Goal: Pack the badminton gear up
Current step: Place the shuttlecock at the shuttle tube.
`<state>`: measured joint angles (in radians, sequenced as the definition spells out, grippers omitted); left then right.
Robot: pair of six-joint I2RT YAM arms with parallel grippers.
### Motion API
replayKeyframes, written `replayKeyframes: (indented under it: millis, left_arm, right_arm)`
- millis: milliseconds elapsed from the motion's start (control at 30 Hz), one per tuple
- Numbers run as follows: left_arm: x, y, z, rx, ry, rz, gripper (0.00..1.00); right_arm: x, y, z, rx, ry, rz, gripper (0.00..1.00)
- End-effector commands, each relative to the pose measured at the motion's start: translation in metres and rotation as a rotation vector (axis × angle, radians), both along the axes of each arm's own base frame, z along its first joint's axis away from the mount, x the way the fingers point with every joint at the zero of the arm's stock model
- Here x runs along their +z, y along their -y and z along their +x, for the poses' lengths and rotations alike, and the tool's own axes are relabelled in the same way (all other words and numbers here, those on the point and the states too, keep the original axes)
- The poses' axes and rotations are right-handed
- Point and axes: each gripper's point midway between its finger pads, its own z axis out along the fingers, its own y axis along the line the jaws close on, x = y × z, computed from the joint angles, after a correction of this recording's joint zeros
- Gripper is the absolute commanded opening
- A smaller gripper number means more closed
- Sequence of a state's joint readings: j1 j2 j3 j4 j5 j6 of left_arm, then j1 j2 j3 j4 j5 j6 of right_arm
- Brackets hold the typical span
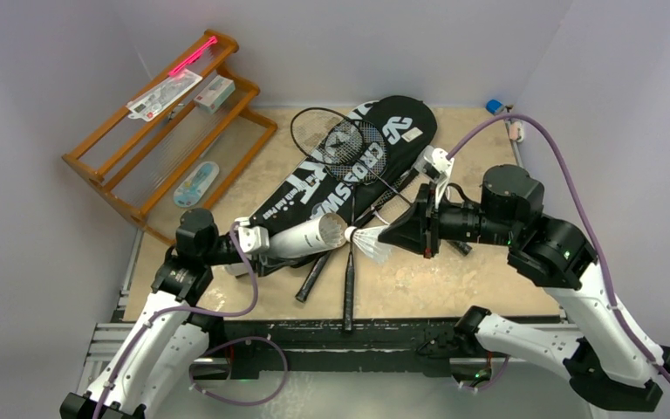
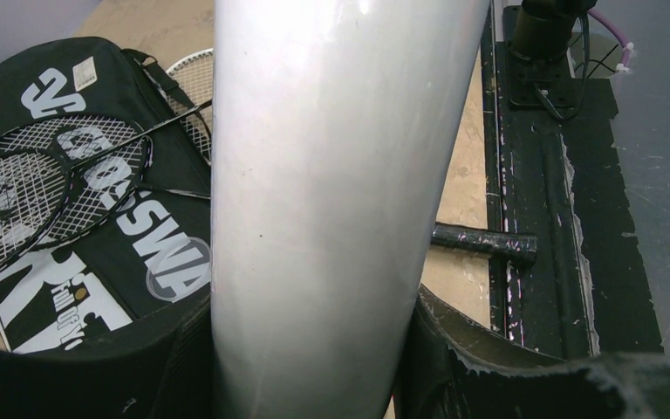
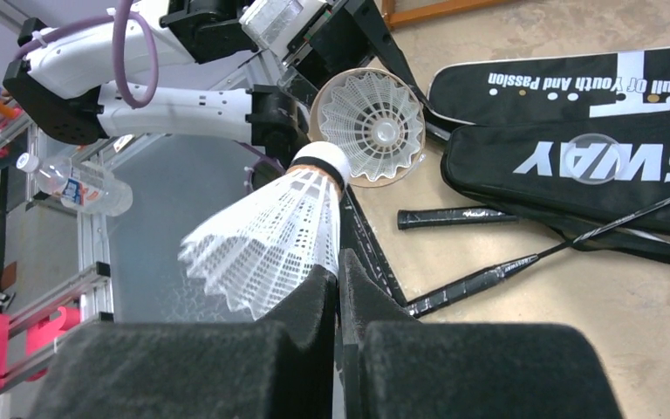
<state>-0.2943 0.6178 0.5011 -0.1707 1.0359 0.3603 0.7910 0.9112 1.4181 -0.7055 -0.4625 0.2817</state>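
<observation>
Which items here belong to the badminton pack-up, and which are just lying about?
Job: white tube (in left gripper), shuttlecock (in right gripper), rackets, black covers.
Lying about: wooden rack, packets, pink stick, water bottle.

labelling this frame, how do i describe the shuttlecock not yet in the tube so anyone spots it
Find the long white tube in the left gripper. Just off its open end, the right gripper pinches a white plastic shuttlecock by its skirt. Unlike the second shuttlecock nested inside the tube, this one hangs outside.
</observation>
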Motion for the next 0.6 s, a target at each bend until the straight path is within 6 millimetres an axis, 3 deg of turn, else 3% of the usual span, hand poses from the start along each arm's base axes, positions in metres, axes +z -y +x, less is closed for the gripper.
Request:
replayKeyframes:
  millis: [0,333,467,567]
  left_arm:
    - [0.016,0.001,0.002,-0.014,0.073,-0.012,0.38]
    - [0.017,0.002,-0.001,-0.030,0.073,-0.016,0.38]
    - [0.016,0.002,-0.001,-0.031,0.070,-0.016,0.38]
    - [0.017,0.001,-0.001,-0.026,0.075,-0.015,0.38]
  right_arm:
    - [0.009,-0.009,0.002,0.036,0.013,0.017,0.00]
    - [-0.006,-0.040,0.028,0.055,-0.028,0.000,0.00]
    - [-0.019,-0.056,0.050,0.024,-0.067,-0.051,0.45]
    - [-0.028,-0.063,0.057,0.030,-0.078,-0.077,0.58]
